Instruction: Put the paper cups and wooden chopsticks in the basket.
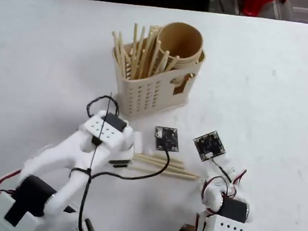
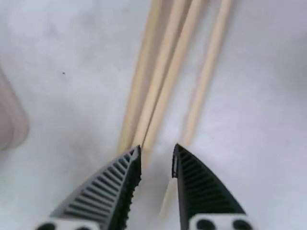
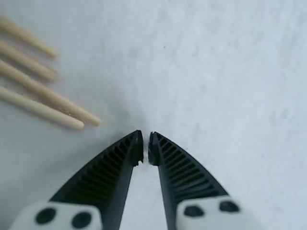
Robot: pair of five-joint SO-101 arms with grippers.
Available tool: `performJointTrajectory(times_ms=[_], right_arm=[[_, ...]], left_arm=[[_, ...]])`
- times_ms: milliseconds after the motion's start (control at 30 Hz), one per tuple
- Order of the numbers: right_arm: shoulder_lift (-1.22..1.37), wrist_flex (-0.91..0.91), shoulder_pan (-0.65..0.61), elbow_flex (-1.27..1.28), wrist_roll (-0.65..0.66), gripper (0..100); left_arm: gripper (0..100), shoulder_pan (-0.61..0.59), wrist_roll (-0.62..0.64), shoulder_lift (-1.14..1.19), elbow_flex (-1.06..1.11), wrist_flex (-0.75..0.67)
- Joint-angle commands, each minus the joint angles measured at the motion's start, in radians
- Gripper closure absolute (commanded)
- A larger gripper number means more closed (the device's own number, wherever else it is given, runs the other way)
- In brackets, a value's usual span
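Fingers of the left gripper (image 2: 157, 155) are held slightly apart over four loose chopsticks (image 1: 165, 167) laid on the table (image 1: 39, 55). Behind these, paper cups (image 1: 180, 41) are stood in the basket (image 1: 150, 96). Fingers of the right gripper (image 3: 145, 143) are drawn nearly together on nothing.

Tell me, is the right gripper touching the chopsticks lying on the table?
Apart. The right wrist view shows a strip of bare table between the right gripper and the nearest ends of the chopsticks.
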Motion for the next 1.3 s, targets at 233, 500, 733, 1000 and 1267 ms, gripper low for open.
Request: performJointTrajectory(times_ms=[233, 500, 733, 1000, 1267], right_arm=[[0.005, -0.016, 0.008, -0.008, -0.008, 96.0], [0.005, -0.016, 0.008, -0.008, -0.006, 96.0], [0.005, -0.016, 0.007, -0.008, -0.006, 96.0], [0.005, -0.016, 0.007, -0.008, -0.006, 96.0], [0.005, -0.016, 0.008, -0.008, -0.006, 96.0]], left_arm=[[89, 0.008, 0.020, -0.004, 0.005, 0.018], [87, -0.016, 0.023, -0.007, -0.063, 0.110], [79, -0.022, 0.015, -0.013, -0.071, 0.172], [79, -0.010, 0.023, -0.004, -0.015, 0.052], [79, -0.001, 0.080, -0.002, 0.023, -0.035]])
